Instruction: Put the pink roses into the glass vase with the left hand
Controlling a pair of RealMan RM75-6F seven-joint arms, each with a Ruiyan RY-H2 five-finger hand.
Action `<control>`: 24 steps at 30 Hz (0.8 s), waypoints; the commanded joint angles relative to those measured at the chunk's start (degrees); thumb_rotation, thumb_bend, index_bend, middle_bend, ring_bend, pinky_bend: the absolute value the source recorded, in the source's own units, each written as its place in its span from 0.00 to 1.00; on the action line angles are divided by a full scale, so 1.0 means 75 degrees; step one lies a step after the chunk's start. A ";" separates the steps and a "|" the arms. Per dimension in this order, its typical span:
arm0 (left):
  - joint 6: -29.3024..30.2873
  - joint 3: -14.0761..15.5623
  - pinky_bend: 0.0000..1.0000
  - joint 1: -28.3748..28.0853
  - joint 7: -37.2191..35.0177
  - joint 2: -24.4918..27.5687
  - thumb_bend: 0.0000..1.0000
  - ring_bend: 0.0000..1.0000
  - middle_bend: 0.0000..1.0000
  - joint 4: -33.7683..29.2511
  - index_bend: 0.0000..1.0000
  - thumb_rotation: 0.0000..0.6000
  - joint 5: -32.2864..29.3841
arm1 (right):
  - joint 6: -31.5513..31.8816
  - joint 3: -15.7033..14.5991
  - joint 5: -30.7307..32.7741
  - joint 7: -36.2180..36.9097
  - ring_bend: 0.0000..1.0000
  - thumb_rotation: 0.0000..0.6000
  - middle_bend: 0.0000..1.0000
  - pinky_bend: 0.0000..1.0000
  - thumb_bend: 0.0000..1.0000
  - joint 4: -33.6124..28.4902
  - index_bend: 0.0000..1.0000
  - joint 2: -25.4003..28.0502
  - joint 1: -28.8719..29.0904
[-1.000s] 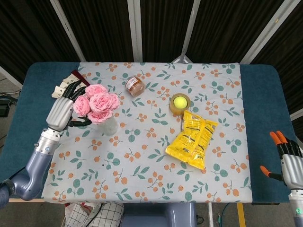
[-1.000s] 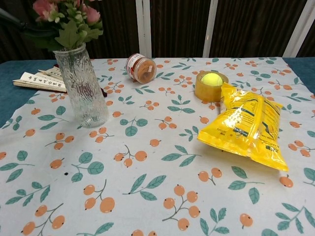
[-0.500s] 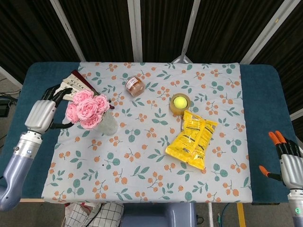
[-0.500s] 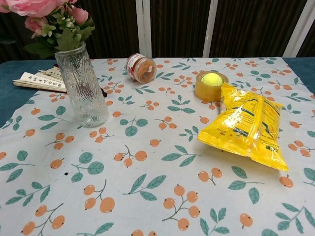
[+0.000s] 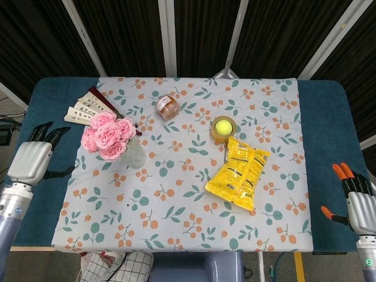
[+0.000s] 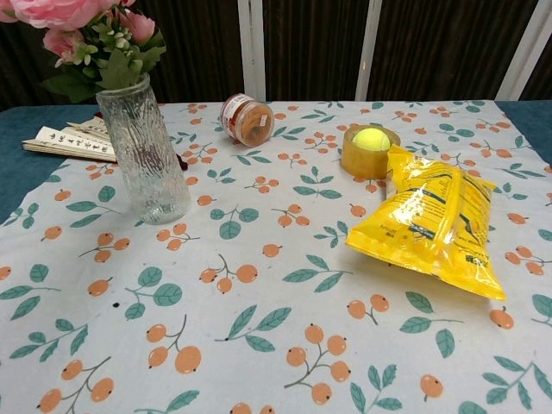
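Note:
The pink roses [image 5: 108,134] [image 6: 78,21] stand in the clear ribbed glass vase [image 6: 145,155] [image 5: 134,153] at the left of the floral cloth, blooms leaning left over the rim. My left hand [image 5: 32,160] hovers over the blue table edge, well left of the flowers, fingers apart and empty. My right hand [image 5: 355,200] hangs off the near right corner, orange-tipped fingers spread, holding nothing. Neither hand shows in the chest view.
A folded fan [image 5: 88,107] lies behind the vase. A tipped jar [image 5: 167,107], a tape roll holding a tennis ball [image 5: 223,127] and a yellow snack bag [image 5: 238,174] sit mid-table to the right.
My left hand has let go of the roses and drawn back leftward off the cloth. The roses have settled in the vase, leaning left. The right hand has hardly moved.

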 commanded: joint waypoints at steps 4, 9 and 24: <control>0.2137 0.1036 0.00 0.1803 -0.1063 -0.0847 0.30 0.00 0.19 0.1271 0.15 1.00 0.2060 | 0.0042 -0.0024 -0.0092 0.0066 0.02 1.00 0.02 0.00 0.22 0.0035 0.10 0.0040 -0.0013; 0.2526 0.1112 0.00 0.2045 -0.2040 -0.1259 0.30 0.00 0.19 0.2389 0.16 1.00 0.2745 | -0.0026 -0.0133 -0.0324 0.0158 0.02 1.00 0.02 0.00 0.22 0.0112 0.10 0.0152 0.0030; 0.2260 0.0996 0.00 0.2196 -0.3053 -0.1758 0.30 0.00 0.20 0.3406 0.19 1.00 0.2769 | 0.0125 -0.0261 -0.0595 -0.0098 0.02 1.00 0.02 0.00 0.22 -0.0049 0.10 0.0272 0.0003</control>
